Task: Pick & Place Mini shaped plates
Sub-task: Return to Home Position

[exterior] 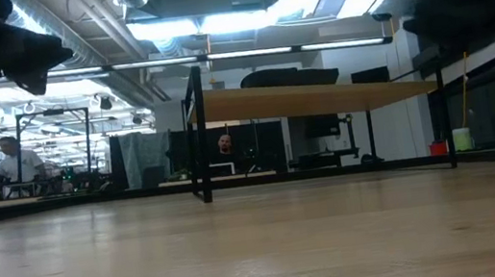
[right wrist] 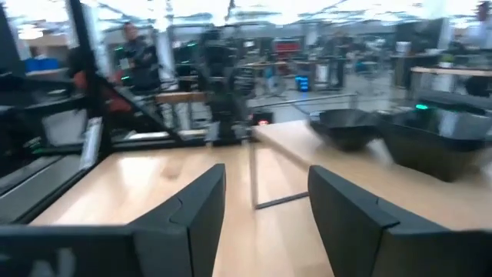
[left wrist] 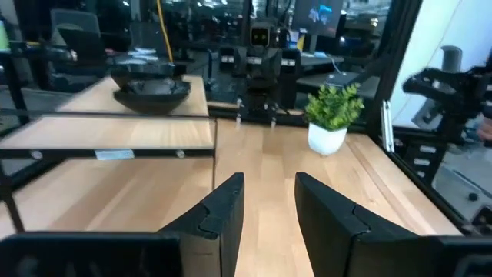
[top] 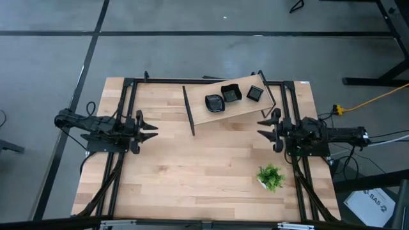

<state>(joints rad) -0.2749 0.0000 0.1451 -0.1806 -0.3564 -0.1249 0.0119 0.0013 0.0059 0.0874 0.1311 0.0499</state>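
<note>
Seen from above, a pale wooden table is lying like a clock face, with twelve at its far edge. Nearest, at about four o'clock, a small green potted plant in a white pot is standing alone.

Midway back, two dark arms are reaching in from opposite sides, facing each other and well apart. The left gripper is hanging at about nine o'clock, above bare wood. Its wrist camera is showing its two fingers parted by a moderate gap, with nothing between them. The right gripper is hanging at about three o'clock, near the shelf's near right corner. Its jaws are also standing apart and gripping nothing.

Farther back, between twelve and one o'clock, a low wooden shelf on thin black legs is standing at a slight angle. The mini shaped plates are all sitting on top of it in three glossy black groups in a row. A roundish group is at the left. A wavy square group is just beside it in the middle. A smaller square group is sitting apart at the right. How many plates each group is holding cannot be told.

Beyond the table, toward eleven o'clock, a person is sitting far off in a brightly lit workshop.
</note>
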